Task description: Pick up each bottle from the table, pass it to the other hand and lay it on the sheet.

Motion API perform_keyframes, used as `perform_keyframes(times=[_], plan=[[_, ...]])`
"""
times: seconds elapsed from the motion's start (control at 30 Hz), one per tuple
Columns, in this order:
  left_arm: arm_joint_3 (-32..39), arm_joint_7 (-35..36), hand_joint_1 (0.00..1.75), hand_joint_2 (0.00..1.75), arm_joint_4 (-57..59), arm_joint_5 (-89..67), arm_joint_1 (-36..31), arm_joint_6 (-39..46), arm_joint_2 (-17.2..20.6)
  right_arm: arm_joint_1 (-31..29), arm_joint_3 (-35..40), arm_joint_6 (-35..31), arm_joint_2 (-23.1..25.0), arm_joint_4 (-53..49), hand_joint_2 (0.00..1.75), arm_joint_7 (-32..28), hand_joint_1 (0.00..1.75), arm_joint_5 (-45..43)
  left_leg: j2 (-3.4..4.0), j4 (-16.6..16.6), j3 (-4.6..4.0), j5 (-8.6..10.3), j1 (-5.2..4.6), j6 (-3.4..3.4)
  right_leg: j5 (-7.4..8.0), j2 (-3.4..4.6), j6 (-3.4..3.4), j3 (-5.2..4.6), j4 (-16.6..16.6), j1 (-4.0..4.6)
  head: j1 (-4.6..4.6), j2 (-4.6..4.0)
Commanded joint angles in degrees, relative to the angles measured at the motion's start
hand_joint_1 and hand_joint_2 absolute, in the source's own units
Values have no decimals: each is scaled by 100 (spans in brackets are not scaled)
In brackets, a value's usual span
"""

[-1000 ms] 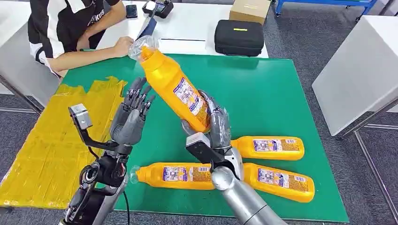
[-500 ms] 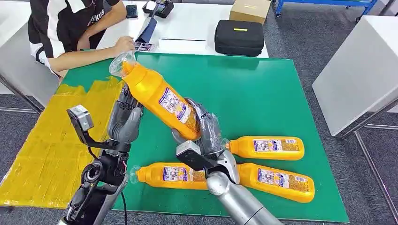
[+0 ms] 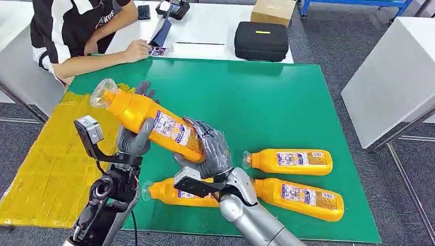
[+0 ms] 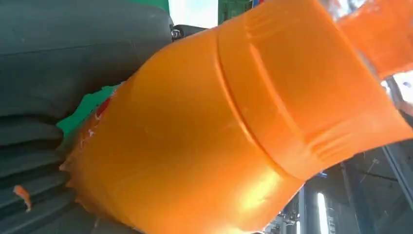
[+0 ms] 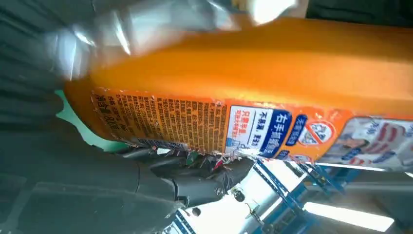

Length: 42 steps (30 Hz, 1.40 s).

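**Bottle held across both hands above the table's left half**

From my remote seat I see the green table (image 3: 287,97) filling the head view, with the yellow sheet (image 3: 51,164) draped over its edge at 9 o'clock. A person (image 3: 77,31) sits at 11 o'clock, forearm resting at the table's far corner.

The raised bottle (image 3: 149,123) is orange and tilted, its clear cap toward 10 o'clock and its base toward 4 o'clock, above the table near the sheet's border. My right hand (image 3: 208,151) wraps the base end, fingers clenched over the top of it and thumb beneath. My left hand (image 3: 136,136) meets the bottle near its shoulder: the thumb presses the near face and the fingers (image 3: 143,89) rise behind the far face, so the bottle sits between them. In the left wrist view the bottle lies against the palm.

3 other bottles lie flat on the table: one (image 3: 287,161) at 3 o'clock, one (image 3: 300,197) at 4 o'clock, and one (image 3: 172,193) at 6 o'clock, partly hidden behind my right wrist.
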Motion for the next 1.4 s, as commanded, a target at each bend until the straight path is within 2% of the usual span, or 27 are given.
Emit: perform_keyframes(times=[0.03, 0.07, 0.1, 0.2, 0.23, 0.27, 0.3, 0.47, 0.6, 0.7, 0.8, 0.87, 1.07, 1.1, 1.17, 1.23, 1.37, 1.4], plan=[[-29, 124, 0, 175, 343, 40, -295, -44, 65, -194, 548, 417, -247, -12, 175, 204, 175, 229, -10, 13, 56, -31, 2, 7, -29, 1, -49, 55, 12, 7, 2, 0], [-37, 131, 0, 175, 324, 51, -293, -43, 74, -191, 585, 484, -260, -40, 175, 232, 175, 258, -12, 13, 64, -35, 2, 8, -33, 1, -55, 63, 12, 7, 0, 0], [-40, 145, 0, 175, 289, 70, -285, -42, 81, -196, 672, 589, -283, -72, 175, 309, 175, 361, -8, 1, 21, -9, 2, 3, -8, -2, -24, 22, 1, 5, 0, 0], [-28, 191, 0, 175, 225, 142, -257, -21, 82, -127, 742, 690, -315, -281, 175, 400, 175, 448, -12, 8, 45, -25, 3, 5, -24, -2, -42, 45, 8, 8, 0, 0], [-15, 205, 9, 175, 189, 175, -240, -10, 77, -102, 753, 717, -334, -365, 175, 448, 175, 469, -9, 1, 24, -12, 2, 3, -11, -3, -26, 24, 1, 5, 0, 0], [-5, 226, 154, 175, 155, 203, -223, 16, 71, -82, 761, 758, -349, -432, 175, 515, 175, 493, -10, 6, 41, -22, 3, 5, -21, -2, -36, 41, 5, 7, 0, 0], [-2, 232, 175, 175, 108, 221, -202, 36, 69, -61, 763, 791, -367, -493, 175, 566, 175, 512, -8, 1, 23, -11, 3, 4, -11, -3, -24, 23, 0, 5, 0, 0], [-37, 255, 175, 175, -40, 238, -143, 106, 94, 13, 743, 859, -417, -658, 175, 672, 175, 557, -9, 0, 18, -9, 2, 3, -9, -5, -21, 19, -1, 5, 0, 0], [-93, 272, 175, 175, -68, 257, -132, 157, 109, 116, 700, 865, -451, -830, 175, 748, 175, 603, -15, 8, 51, -28, 3, 5, -29, -5, -44, 51, 8, 7, 0, 0], [-125, 269, 175, 175, -61, 273, -131, 197, 119, 189, 645, 820, -478, -974, 175, 784, 175, 655, -12, 0, 19, -9, 3, 3, -10, -8, -23, 20, -1, 6, 0, 0], [-130, 267, 175, 175, -64, 277, -131, 206, 121, 205, 628, 803, -480, -1003, 175, 791, 175, 668, -15, 6, 40, -22, 4, 5, -23, -8, -37, 40, 5, 7, 0, 0], [-136, 265, 175, 175, -69, 279, -125, 214, 126, 220, 613, 801, -491, -1045, 175, 791, 175, 669, -8, 0, 23, -11, 1, 4, -12, -3, -24, 20, 0, 3, 0, 0], [-172, 218, 175, 175, -107, 302, -101, 318, 162, 363, 448, 658, -545, -1350, 175, 809, 175, 783, -17, 7, 50, -27, 3, 5, -28, -7, -44, 49, 7, 7, 0, 0], [-159, 208, 175, 175, -158, 322, -73, 332, 173, 400, 413, 649, -576, -1478, 175, 809, 175, 804, -11, 0, 25, -12, 3, 3, -13, -5, -27, 24, 0, 6, 0, 0], [-98, 199, 175, 175, -212, 349, -34, 401, 172, 458, 351, 642, -594, -1635, 175, 861, 175, 855, -17, 6, 48, -26, 2, 5, -28, -8, -42, 47, 7, 7, 0, 0], [-90, 200, 175, 175, -215, 348, -37, 400, 185, 449, 347, 644, -592, -1648, 175, 861, 175, 854, -5, -1, 15, -8, 2, 2, -7, -1, -19, 13, -1, 4, 0, 0], [-90, 200, 175, 175, -215, 348, -37, 400, 185, 449, 347, 644, -592, -1648, 175, 861, 175, 854, -8, 5, 46, -25, 2, 4, -24, 1, -41, 43, 6, 6, 0, 0], [-46, 194, 175, 175, -251, 344, -19, 463, 179, 500, 307, 603, -602, -1765, 175, 857, 7, 880, -8, 7, 56, -31, 3, 5, -29, 3, -48, 51, 9, 8, 0, 0]])
